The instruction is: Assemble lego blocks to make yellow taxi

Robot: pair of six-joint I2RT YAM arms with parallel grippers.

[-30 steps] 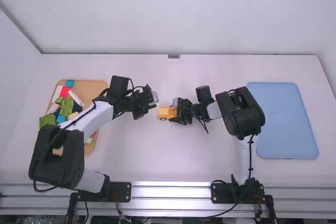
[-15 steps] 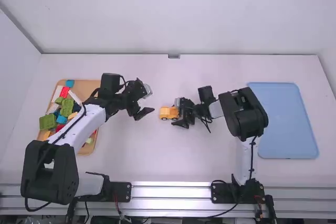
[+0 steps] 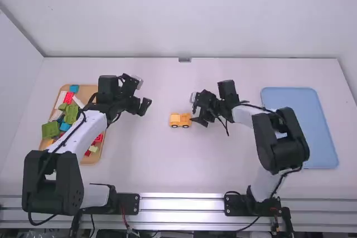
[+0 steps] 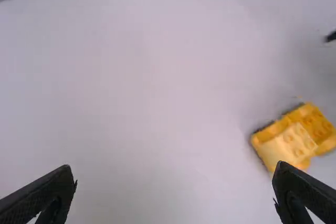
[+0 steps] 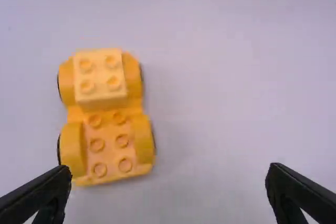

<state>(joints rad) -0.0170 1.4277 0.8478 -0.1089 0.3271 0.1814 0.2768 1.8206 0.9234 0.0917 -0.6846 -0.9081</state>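
Note:
A yellow car base with a lighter yellow block on one end [image 3: 179, 120] stands alone on the table's middle; the left wrist view shows the car [image 4: 296, 137] too, and in the right wrist view the block [image 5: 100, 77] covers one end's studs while the other end's studs are bare. My left gripper [image 3: 145, 106] is open between the car and the wooden tray, its fingertips [image 4: 173, 182] wide apart. Just right of the car, not holding it, my right gripper [image 3: 201, 121] is open, its empty fingertips [image 5: 168, 179] spread.
On the left, a wooden tray [image 3: 106, 89] holds several red, green, blue and white blocks, partly under the left arm. A blue tray [image 3: 301, 132] lies on the right, overlapped by the right arm's elbow. A wall rises behind the table.
The right gripper has let go of the car and backed off rightward. The left gripper has drawn back left toward the wooden tray. The car shifted slightly right, then stayed.

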